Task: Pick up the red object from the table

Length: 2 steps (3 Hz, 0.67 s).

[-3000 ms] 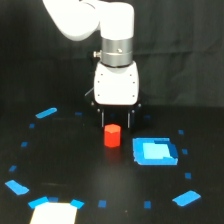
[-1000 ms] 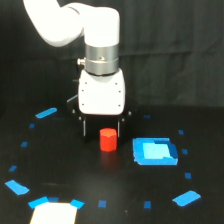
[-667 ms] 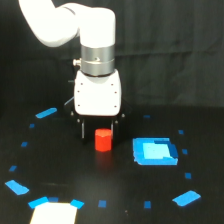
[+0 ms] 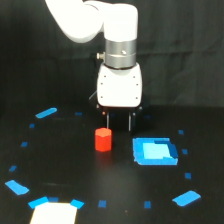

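Starting at the near edge of the table (image 4: pixel 60 170), a pale sheet (image 4: pixel 54 213) with blue tape at its corners lies at the bottom of the exterior view's left, and small blue tape marks (image 4: pixel 190 198) are scattered in a loose ring over the black surface. Further in, the red object (image 4: pixel 103 139) stands upright on the table, free of any contact, with the flat blue square (image 4: pixel 155 151) near it on the exterior view's right. Behind and slightly to the right of the red block hangs the gripper (image 4: pixel 118 120), its two dark fingers pointing straight down, parted with a clear gap between them and nothing held; the tips sit close to the table, and the block appears to lie in front of the left finger, not between the two, though depth is hard to judge from this single view. Farthest back rises the white arm (image 4: pixel 100 20) against a black curtain. By my reading the pick has not begun: the claw needs to be centred over the block, lowered around it, closed, and lifted.
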### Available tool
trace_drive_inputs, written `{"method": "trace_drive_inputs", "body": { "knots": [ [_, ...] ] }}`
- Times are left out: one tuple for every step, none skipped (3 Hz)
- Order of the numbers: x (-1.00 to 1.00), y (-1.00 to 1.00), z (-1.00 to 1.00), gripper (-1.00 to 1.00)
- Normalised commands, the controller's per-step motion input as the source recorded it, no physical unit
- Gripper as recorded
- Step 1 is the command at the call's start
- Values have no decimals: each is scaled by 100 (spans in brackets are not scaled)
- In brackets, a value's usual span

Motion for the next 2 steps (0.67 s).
{"method": "trace_drive_inputs", "body": {
  "knots": [
    [-100,-55,-31,100],
    [-40,-47,-75,100]
  ]
}}
